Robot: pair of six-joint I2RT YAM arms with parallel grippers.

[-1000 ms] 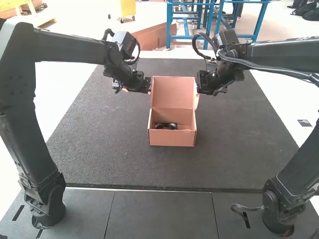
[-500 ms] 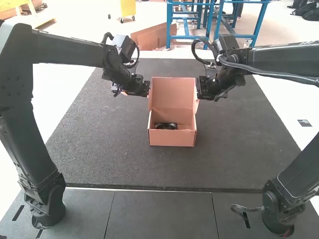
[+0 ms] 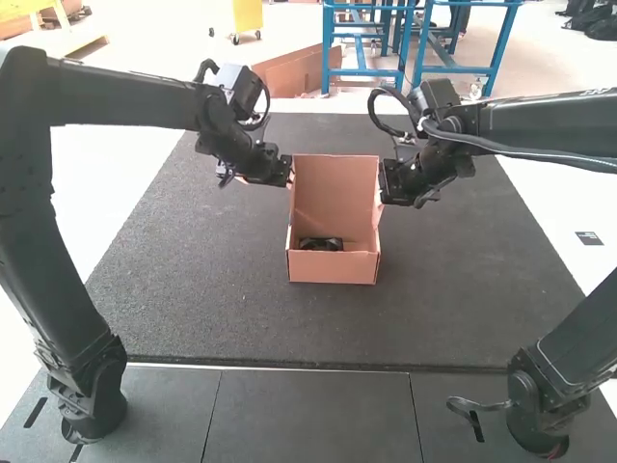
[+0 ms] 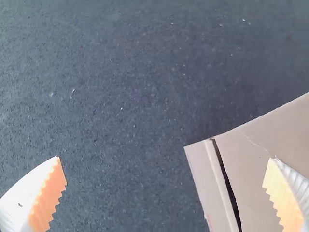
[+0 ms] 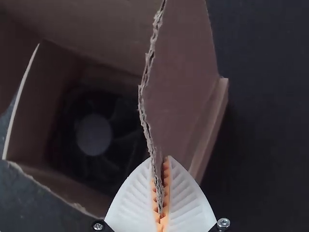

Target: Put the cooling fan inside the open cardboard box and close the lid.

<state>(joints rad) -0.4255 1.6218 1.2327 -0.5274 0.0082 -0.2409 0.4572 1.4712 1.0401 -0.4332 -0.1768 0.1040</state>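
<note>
Fan (image 3: 319,243) is down in the box (image 3: 334,265), flat on the bottom with its hub facing up. The box sits mid-mat (image 3: 193,280), and the lid (image 3: 335,188) stands upright off the back wall, not yet closed.

Right tool (image 5: 161,203) is at the lid's right edge with its fingers pinched tight on the cardboard (the sheet runs edge-on straight between the ribbed fingers), and the fan sits dark in the box just beyond.

Left tool (image 3: 273,174) is at the lid's upper left corner, fingers spread wide. Its orange pads (image 4: 46,200) are well apart; the lid's corner pokes in beside one of them, with bare mat beside the other. Nothing is clamped on that side.
</note>
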